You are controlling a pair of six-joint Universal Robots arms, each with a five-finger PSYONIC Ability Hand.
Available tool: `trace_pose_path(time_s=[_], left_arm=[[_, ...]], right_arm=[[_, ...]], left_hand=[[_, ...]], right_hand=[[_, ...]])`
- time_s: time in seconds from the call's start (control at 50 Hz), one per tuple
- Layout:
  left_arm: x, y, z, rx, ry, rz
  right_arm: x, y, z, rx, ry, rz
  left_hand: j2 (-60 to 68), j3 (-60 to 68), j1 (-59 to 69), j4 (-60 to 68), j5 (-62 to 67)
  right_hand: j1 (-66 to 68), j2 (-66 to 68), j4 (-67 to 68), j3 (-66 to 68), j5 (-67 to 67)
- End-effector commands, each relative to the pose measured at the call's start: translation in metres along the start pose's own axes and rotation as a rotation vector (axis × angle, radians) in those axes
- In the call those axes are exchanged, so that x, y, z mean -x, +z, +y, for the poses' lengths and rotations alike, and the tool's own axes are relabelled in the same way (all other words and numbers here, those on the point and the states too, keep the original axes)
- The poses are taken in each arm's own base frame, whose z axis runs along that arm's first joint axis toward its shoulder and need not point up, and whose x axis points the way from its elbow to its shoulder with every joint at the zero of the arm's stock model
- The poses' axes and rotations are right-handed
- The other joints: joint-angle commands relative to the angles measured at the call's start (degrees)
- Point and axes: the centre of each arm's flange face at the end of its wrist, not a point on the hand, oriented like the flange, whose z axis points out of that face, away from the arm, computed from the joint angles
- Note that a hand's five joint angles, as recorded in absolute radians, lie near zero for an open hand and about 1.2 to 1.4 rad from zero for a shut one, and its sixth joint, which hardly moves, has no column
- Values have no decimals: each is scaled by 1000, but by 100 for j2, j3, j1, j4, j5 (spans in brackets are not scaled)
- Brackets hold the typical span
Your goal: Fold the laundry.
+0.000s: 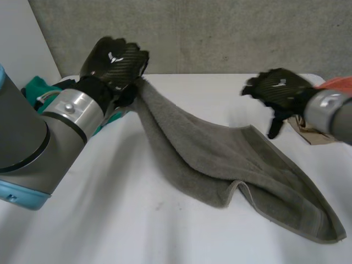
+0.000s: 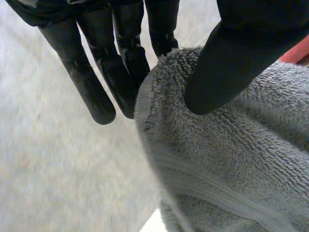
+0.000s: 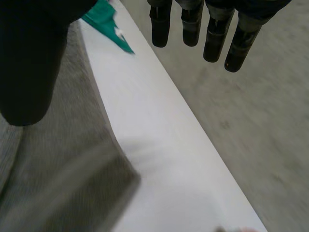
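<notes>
The robot's left hand (image 1: 116, 59) is pinching a corner of the grey terry towel (image 1: 220, 157) between thumb (image 2: 227, 67) and straight fingers (image 2: 99, 92), holding it up at ten o'clock on the white table (image 1: 110, 220) while the rest is trailing, partly doubled over, toward five o'clock. The right hand (image 1: 278, 88) is hovering at two o'clock near the towel's far edge, fingers relaxed and gripping nothing. A teal cloth (image 1: 36, 88) is lying at nine o'clock behind the left arm.

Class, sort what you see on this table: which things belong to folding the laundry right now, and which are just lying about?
In the job: grey towel, pinched by the left robot hand; right robot hand, open over it.
Lying about: teal cloth; brown flat piece; orange item.
</notes>
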Motion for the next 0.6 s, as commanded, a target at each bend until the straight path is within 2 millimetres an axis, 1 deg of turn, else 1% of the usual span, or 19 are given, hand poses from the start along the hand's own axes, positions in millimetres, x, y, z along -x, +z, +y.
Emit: trace_pose_path(time_s=[0.02,0.06,0.08,0.14,0.16,0.18,0.2,0.22,0.24,0.26,0.28,0.3,0.36,0.38,0.44,0.46,0.52,0.54,0.6], left_arm=[[-16,-12,-34,-129,107,113],[-18,-14,-36,-133,109,119],[-19,-16,-39,-138,110,123],[-20,-19,-43,-149,111,124],[-19,-20,-45,-154,112,121],[-18,-20,-45,-156,112,121],[-18,-20,-46,-158,113,119],[-18,-20,-47,-160,113,118],[-17,-19,-48,-163,114,113],[-17,-19,-48,-164,116,110],[-16,-18,-48,-164,116,107],[-13,-16,-48,-165,118,100],[1,-6,-48,-173,133,54],[13,5,-43,-164,142,22],[40,27,-30,-147,170,-50],[57,40,-30,-163,197,-99],[77,58,-41,-227,236,-170],[86,67,-54,-284,252,-221],[101,76,-70,-356,270,-297]], right_arm=[[28,67,36,-79,-3,-141],[33,78,46,-84,2,-158],[40,88,55,-87,4,-175],[53,104,65,-93,-4,-193],[57,113,73,-93,-9,-185],[59,118,76,-92,-14,-179],[59,122,80,-91,-19,-170],[56,130,84,-87,-29,-141],[51,133,83,-93,-40,-116],[46,135,79,-104,-53,-87],[39,138,74,-118,-66,-49],[22,140,59,-156,-97,44],[-9,137,30,-228,-148,212],[-32,130,7,-296,-177,334],[-60,116,-23,-386,-188,476],[-75,105,-43,-450,-179,552],[-93,82,-74,-534,-160,645],[-102,67,-90,-573,-140,690],[-110,49,-106,-605,-110,735]], left_hand=[[1099,1105,1240,1088,1253],[1099,1105,1240,1088,1253],[1099,1105,1240,1088,1253],[1099,1105,1240,1088,1253],[1099,1105,1240,1088,1253],[1099,1105,1240,1088,1253],[1099,1105,1240,1088,1253],[1116,1122,1256,1105,1269],[1149,1155,1290,1138,1303],[1166,1172,1307,1155,1320],[1183,1189,1324,1172,1337],[1248,1254,1388,1237,1401],[1248,1254,1389,1237,1402],[1248,1254,1389,1237,1402],[1248,1254,1389,1237,1402],[1248,1254,1389,1237,1402],[1248,1254,1389,1237,1402],[1248,1254,1389,1237,1402],[1248,1254,1389,1237,1402]], right_hand=[[-149,-243,-333,-218,-389],[-149,-243,-333,-218,-389],[-149,-243,-333,-218,-389],[-149,-243,-333,-218,-389],[321,227,136,251,81],[764,669,579,694,524],[1434,1340,1250,1365,1194],[4522,4427,4337,4452,4282],[6751,6656,6566,6681,6511],[6850,6756,6666,6781,6610],[6851,6757,6667,6782,6611],[6851,6757,6667,6782,6611],[6851,6757,6667,6782,6611],[6851,6757,6667,6782,6611],[6851,6757,6667,6782,6611],[6851,6757,6667,6782,6611],[6851,6757,6667,6782,6611],[6851,6757,6667,6782,6611],[6851,6757,6667,6782,6611]])
